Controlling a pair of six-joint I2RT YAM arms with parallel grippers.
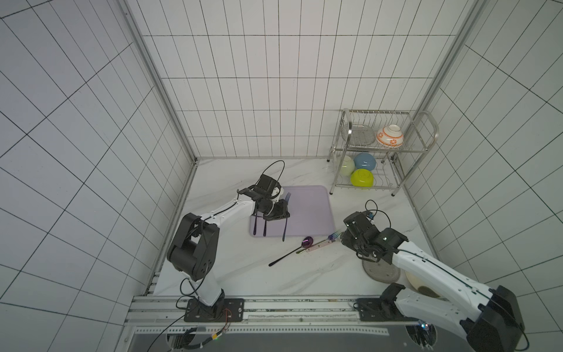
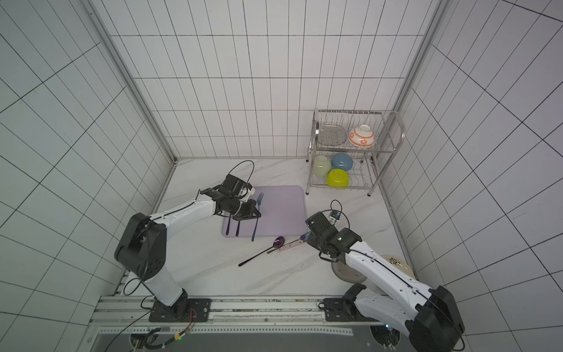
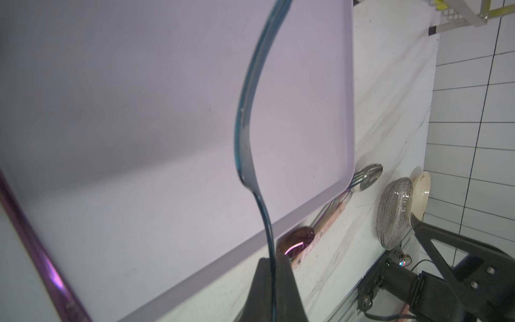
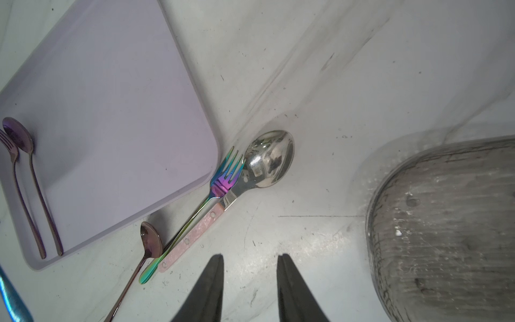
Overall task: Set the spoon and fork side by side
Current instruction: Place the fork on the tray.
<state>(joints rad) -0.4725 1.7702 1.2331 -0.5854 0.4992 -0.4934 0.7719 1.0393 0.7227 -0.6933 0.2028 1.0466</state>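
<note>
Now left hand (image 3: 274, 264) pinches blue fork (image 3: 245, 133) above lavender tray (image 3: 139, 111)

A steel two-tier dish rack (image 1: 380, 149) stands right of centre in both top views, in the far right corner of the white marble tabletop (image 1: 243, 274), against white tiled walls (image 1: 243, 91). Its upper tier holds a clear glass plate (image 1: 361, 135) leaning on edge and, just to its right, an upturned white bowl with orange pattern (image 1: 390, 136). On the lower tier a pale green bowl (image 1: 347, 165), a blue bowl (image 1: 364, 161) and a yellow-green bowl (image 1: 362, 177) are clustered together. A lavender tray (image 1: 310, 210) lies flat mid-frame. At lower right a ribbed glass dish (image 1: 380, 271) rests upside down, with a cream plate (image 2: 396, 262) touching it on the right, partly hidden.
</note>
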